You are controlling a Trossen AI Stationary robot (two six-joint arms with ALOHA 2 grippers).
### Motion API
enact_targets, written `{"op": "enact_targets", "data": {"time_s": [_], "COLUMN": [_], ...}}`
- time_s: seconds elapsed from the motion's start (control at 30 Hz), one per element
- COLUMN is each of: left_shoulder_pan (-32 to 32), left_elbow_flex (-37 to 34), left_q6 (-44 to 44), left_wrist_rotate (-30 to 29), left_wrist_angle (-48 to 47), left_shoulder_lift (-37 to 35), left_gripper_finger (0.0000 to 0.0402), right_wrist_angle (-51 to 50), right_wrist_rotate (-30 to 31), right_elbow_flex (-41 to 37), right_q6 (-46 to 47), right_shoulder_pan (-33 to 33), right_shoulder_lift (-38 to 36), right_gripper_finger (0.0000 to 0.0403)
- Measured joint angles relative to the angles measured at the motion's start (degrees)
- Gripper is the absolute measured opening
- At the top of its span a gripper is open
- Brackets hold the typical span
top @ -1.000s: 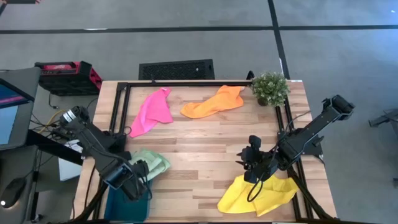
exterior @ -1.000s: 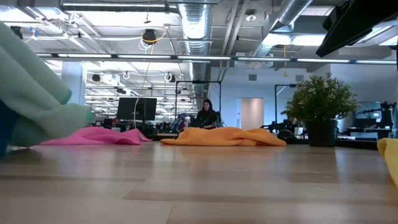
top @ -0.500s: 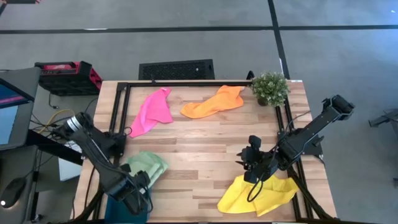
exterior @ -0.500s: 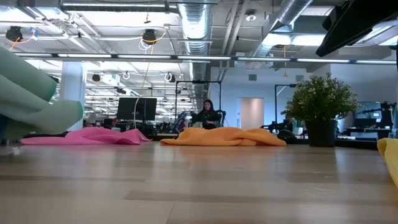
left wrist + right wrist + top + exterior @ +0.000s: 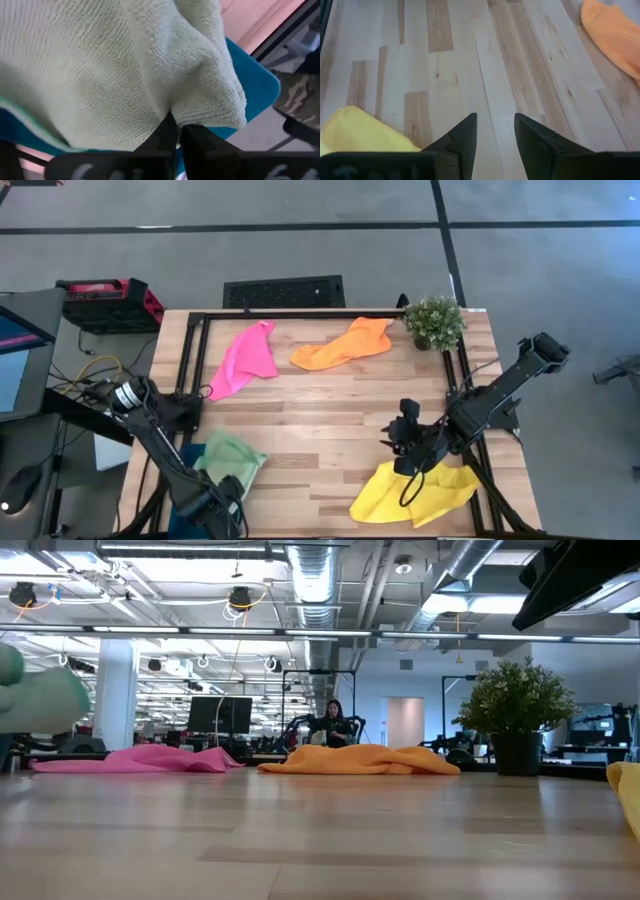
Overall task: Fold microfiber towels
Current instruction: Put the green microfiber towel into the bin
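Light green towel [image 5: 228, 458] hangs pinched in the left gripper [image 5: 175, 136] over the teal bin [image 5: 252, 82] at the table's near-left corner; the right gripper [image 5: 495, 131], fingers spread, hovers beside the yellow towel [image 5: 420, 495].

Open-plan robotics lab: exposed ceiling ducts [image 5: 315, 575], strip lighting, monitors [image 5: 220, 713] on distant benches, a seated person [image 5: 331, 724], and a framed wooden worktop [image 5: 330, 440] on grey concrete floor.

No legible text anywhere
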Motion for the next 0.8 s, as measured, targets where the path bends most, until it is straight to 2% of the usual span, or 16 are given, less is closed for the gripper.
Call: {"op": "enact_targets", "data": {"time_s": [0.33,0.67,0.8], "left_shoulder_pan": [-2.57,-2.35,-2.35], "left_elbow_flex": [-0.01,-0.01,-0.01], "left_q6": [-11.03,-12.08,-10.73], "left_wrist_rotate": [1.25,3.36,1.49], "left_wrist_angle": [6.32,12.18,12.09], "left_shoulder_lift": [3.78,6.94,7.03], "left_gripper_finger": [0.0,0.0,0.0], "right_wrist_angle": [0.02,0.2,0.2], "right_wrist_rotate": [-0.23,-0.1,-0.08], "right_elbow_flex": [-0.02,-0.02,-0.02], "right_q6": [-0.65,-0.87,-0.86], "right_shoulder_pan": [3.16,5.76,5.98], "right_shoulder_lift": [0.0,0.01,0.0], "right_gripper_finger": [0.0155,0.0155,0.0155]}}
